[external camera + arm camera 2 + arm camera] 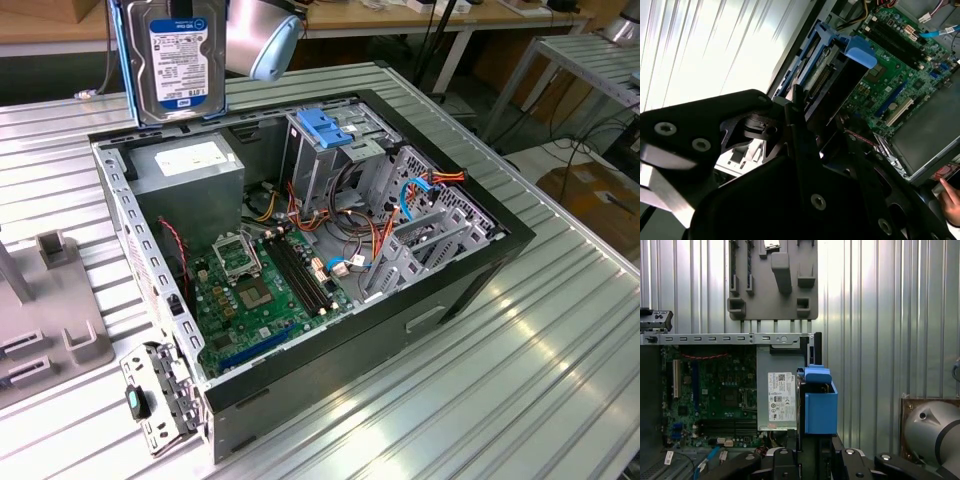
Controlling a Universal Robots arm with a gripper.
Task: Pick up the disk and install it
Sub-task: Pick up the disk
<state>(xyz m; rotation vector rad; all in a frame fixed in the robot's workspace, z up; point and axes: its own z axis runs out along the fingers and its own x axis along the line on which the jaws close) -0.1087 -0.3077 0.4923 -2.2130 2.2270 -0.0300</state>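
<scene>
This is a robotics lab or workshop, not a home or an office. Everything rests on a ribbed aluminium tabletop point(520, 400) built from profile slats. In its middle lies an opened computer case point(470, 280) with the motherboard point(260, 290) laid bare, and the disk point(180, 60) I hold is a bare hard drive in a blue frame. Near the tabletop's edge at the exterior view's left sits a grey moulded fixture point(50, 320) with slots for parts. Beyond the far edge stand wooden workbenches point(370, 18) with black cables point(435, 45) hanging down, a second slatted metal table point(600, 70), and a cardboard box point(590, 195) on the floor.
</scene>
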